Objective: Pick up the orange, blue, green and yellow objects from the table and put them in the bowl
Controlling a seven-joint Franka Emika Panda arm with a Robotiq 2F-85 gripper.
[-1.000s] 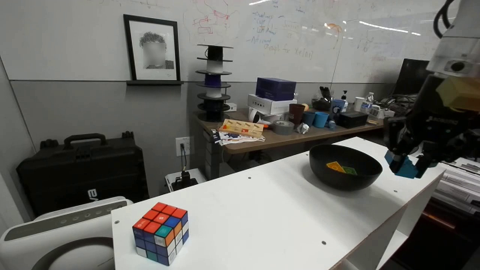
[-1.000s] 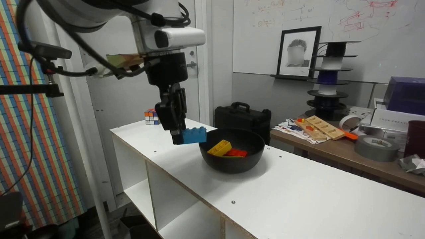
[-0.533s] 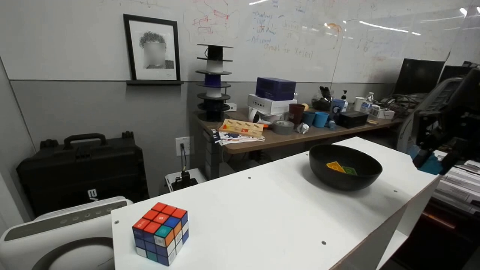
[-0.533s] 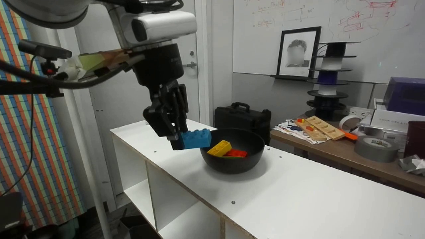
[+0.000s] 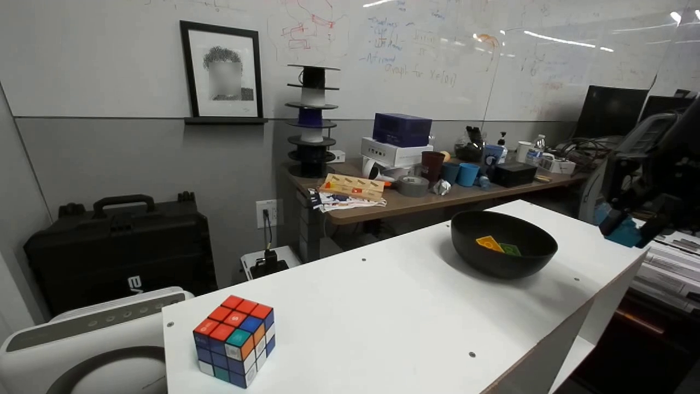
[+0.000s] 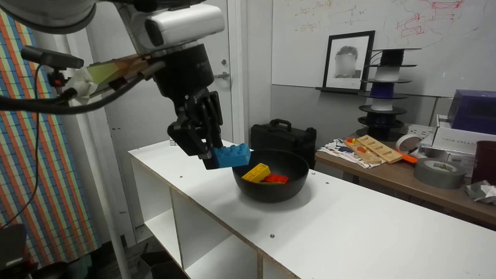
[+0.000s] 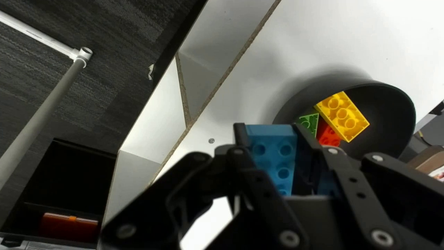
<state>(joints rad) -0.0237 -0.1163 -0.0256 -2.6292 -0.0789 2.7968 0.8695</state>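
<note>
Near the round black bowl (image 7: 390, 113), the narrowly parted black gripper (image 7: 270, 133) clasps a blue oblong plastic brick (image 7: 273, 158), partly hiding a green studded brick (image 7: 310, 121) in the wrist view.

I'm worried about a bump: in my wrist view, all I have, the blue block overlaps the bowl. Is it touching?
Observer: No, in an exterior view the blue block hangs apart from the bowl, with table showing between them.
Operator: Does anything stand on that table out of my sight?
Observer: Yes, a Rubik's cube, near one end.
Operator: Am I pointing straight down?
Observer: No, in an exterior view the gripper leans, its lower end angled toward the bowl.
</note>
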